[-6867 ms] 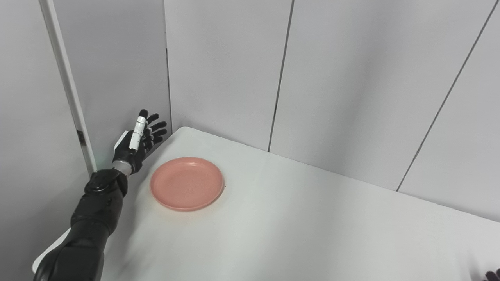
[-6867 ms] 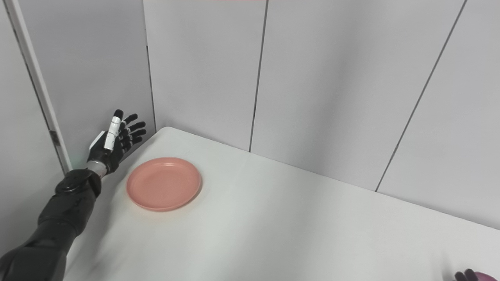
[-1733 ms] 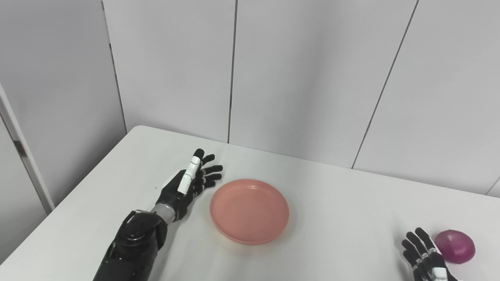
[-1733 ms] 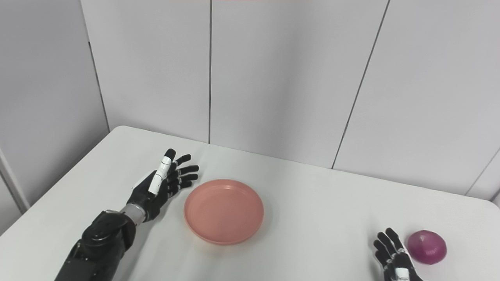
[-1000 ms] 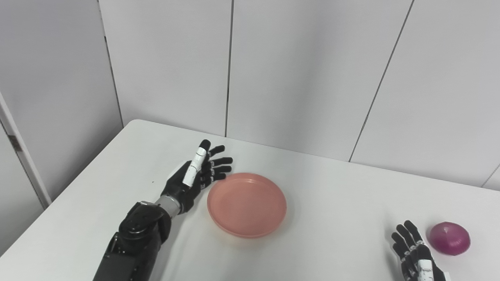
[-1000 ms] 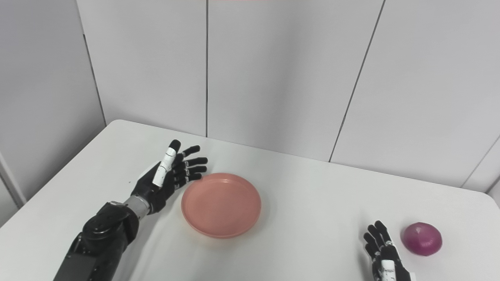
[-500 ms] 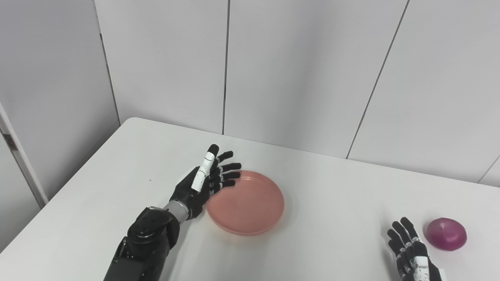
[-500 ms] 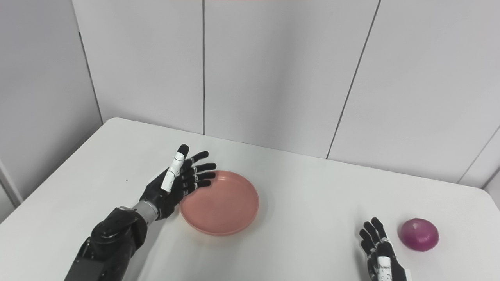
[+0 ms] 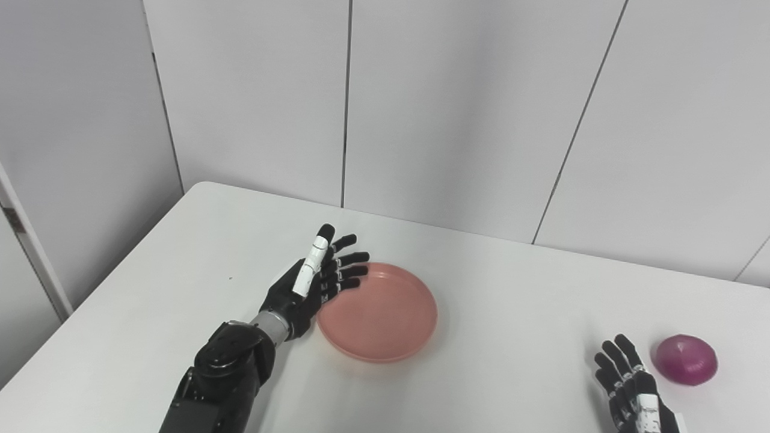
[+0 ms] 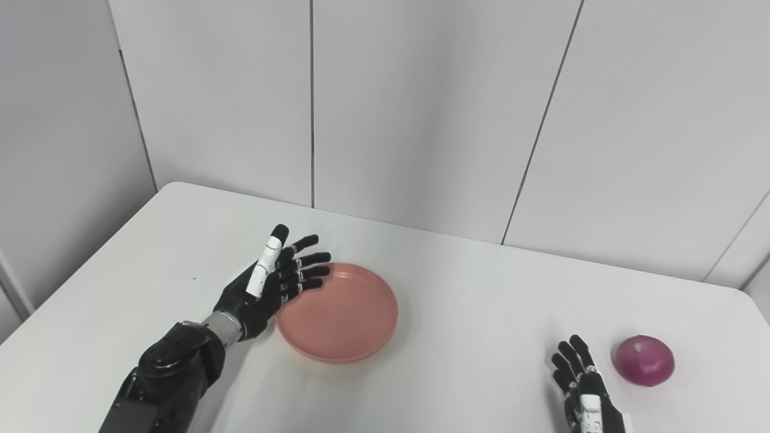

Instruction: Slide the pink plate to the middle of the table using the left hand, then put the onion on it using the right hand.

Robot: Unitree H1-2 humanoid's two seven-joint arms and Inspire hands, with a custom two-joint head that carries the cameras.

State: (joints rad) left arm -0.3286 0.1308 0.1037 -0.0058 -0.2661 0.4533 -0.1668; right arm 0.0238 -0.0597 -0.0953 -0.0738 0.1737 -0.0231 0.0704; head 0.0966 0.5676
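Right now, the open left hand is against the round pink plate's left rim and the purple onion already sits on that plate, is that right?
Not quite: the purple onion is not on the round pink plate; it lies on the white table, right of the open right hand, as the right eye view shows. The open left hand is indeed at the plate's left rim.

1. One pink plate (image 9: pixel 378 313), round and shallow, lying on the bench.
2. One onion (image 9: pixel 686 359), purple-red, on the bench at the far right.
3. One bench (image 9: pixel 511 313), white, carrying both things.
4. Two hands: the left hand (image 9: pixel 313 282) with fingers spread at the plate's left rim, and the right hand (image 10: pixel 582 388), partly cut off by the bottom edge, so its lower part cannot be seen; its visible fingers are apart and hold nothing.
5. Wall panels behind: several, grey.
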